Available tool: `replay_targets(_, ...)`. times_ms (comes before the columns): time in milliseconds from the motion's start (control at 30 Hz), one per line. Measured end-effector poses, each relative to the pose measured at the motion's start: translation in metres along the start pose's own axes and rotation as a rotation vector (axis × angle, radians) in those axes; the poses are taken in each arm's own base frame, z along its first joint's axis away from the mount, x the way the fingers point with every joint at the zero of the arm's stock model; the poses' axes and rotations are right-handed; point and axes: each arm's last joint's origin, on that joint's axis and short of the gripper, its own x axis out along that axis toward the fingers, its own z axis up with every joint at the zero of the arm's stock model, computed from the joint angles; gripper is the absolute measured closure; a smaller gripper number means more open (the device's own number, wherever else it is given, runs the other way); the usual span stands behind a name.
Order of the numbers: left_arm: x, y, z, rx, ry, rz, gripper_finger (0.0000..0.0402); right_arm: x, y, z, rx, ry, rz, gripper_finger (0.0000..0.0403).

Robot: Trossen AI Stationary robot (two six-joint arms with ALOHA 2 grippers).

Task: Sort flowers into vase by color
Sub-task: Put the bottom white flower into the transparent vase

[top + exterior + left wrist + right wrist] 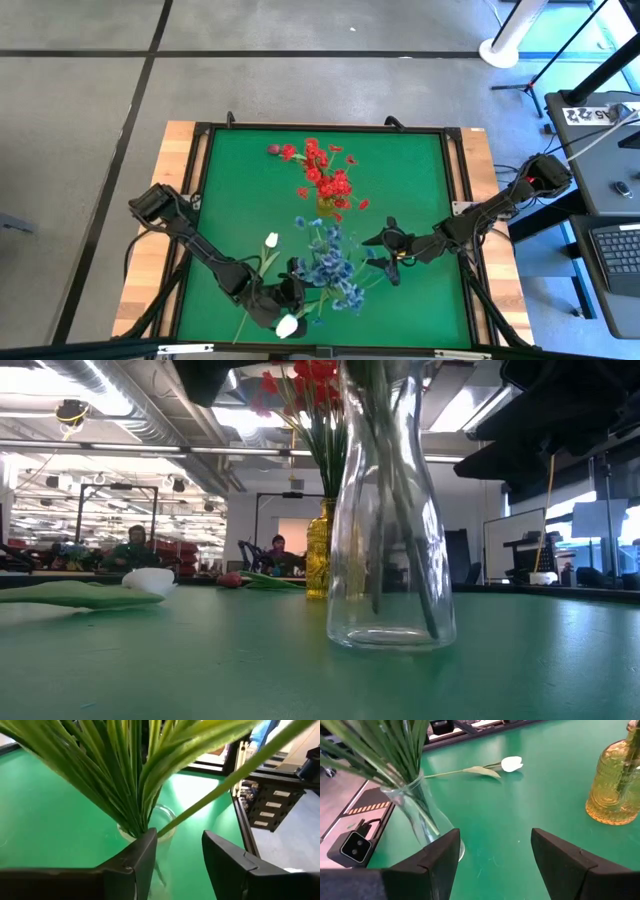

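The blue sprays (pixel 333 262) stand bunched in a clear glass vase (pixel 391 530) near the middle of the green table (pixel 240 190), their green stems (pixel 120 780) fanning up out of its mouth. Behind it, toward the far edge, the red sprays (pixel 325 175) fill an amber glass vase (pixel 614 790), and a dark pink bud (pixel 273 150) lies flat on the mat just beside the red blossoms. One white tulip (pixel 271 240) lies on the mat to the left of the clear vase, and another white tulip (pixel 287 326) stands in that vase, leaning out toward the near edge. The left gripper (pixel 290 297) hovers just beside the clear vase, with its fingers (pixel 145 857) apart and nothing clamped between them. The right gripper (pixel 378 242) hovers on the other side of the clear vase, its fingers (pixel 442 857) spread wide and empty. People sit at desks in the room beyond the table.
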Motion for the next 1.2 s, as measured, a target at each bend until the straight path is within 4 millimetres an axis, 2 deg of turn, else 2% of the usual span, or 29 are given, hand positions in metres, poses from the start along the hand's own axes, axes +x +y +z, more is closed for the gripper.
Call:
replay_targets(400, -0.031, 0.002, 0.005, -0.025, 0.108, 0.019, 0.0226, 0.000, -0.001, -0.003, -0.016, 0.027, -0.007, 0.0160)
replay_targets(1033, -0.007, 0.018, 0.021, -0.010, 0.090, -0.036, 0.0226, 0.000, 0.000, 0.001, -0.045, -0.019, -0.010, 0.0160)
replay_targets(1200, -0.004, 0.019, 0.023, -0.018, 0.090, -0.059, 0.0226, 0.007, 0.005, -0.006, -0.024, 0.015, 0.060, 0.0160)
